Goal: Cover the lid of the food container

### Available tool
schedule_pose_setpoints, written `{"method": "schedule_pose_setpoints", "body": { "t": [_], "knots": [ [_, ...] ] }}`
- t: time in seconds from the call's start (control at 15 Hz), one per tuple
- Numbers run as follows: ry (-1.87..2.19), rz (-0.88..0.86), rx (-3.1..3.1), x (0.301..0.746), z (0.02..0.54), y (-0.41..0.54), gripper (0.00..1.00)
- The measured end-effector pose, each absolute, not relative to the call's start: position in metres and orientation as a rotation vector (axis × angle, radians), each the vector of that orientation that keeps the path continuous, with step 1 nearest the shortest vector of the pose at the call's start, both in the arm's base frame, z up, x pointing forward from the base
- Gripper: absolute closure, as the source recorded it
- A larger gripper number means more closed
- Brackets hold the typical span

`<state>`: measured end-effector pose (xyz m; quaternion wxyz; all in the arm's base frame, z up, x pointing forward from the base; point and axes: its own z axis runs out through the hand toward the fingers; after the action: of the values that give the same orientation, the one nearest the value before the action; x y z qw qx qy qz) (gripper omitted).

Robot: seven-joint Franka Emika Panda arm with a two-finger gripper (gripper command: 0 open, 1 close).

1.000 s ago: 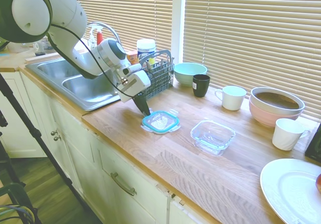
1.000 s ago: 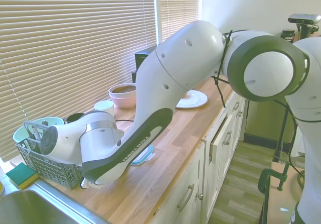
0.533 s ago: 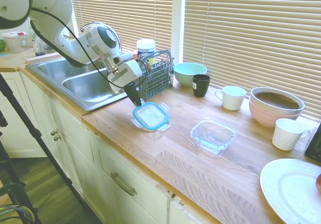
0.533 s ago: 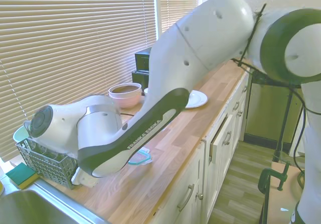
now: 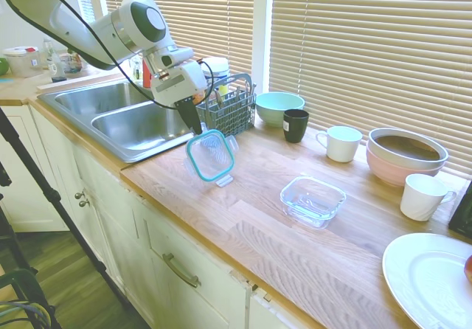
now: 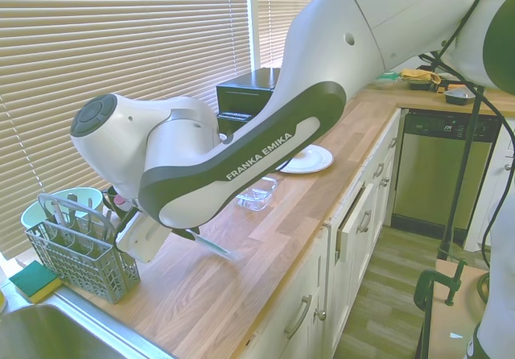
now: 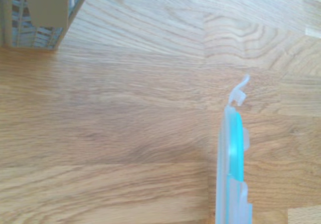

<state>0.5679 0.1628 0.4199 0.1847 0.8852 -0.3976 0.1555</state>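
The lid (image 5: 211, 156), clear with a teal-blue rim and snap tabs, hangs nearly on edge above the wooden counter (image 5: 243, 218), and my gripper (image 5: 195, 125) is shut on its upper edge. In the wrist view the lid (image 7: 232, 163) shows edge-on over the wood. In the second exterior view the lid (image 6: 211, 246) slants down below the arm. The food container (image 5: 313, 199), a shallow clear glass dish, stands open on the counter to the lid's right; it also shows as the clear dish (image 6: 257, 195) behind the arm.
A grey cutlery basket (image 5: 230, 110) stands just behind the gripper, with the sink (image 5: 118, 119) to its left. Along the blinds stand a light-green bowl (image 5: 279, 107), a black cup (image 5: 296, 125), white mugs (image 5: 342, 142), a pink bowl (image 5: 406, 156). A white plate (image 5: 431, 277) lies front right.
The lid has been lifted off the counter and tipped from flat to nearly on edge. The gripper rose and moved left toward the sink with it.
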Motion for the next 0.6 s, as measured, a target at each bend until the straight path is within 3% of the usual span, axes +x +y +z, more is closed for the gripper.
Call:
{"method": "schedule_pose_setpoints", "body": {
  "t": [0.6],
  "knots": [
    [-1.151, 0.489, 2.572, 0.549, 0.452, 0.094, 1.0]
  ]
}}
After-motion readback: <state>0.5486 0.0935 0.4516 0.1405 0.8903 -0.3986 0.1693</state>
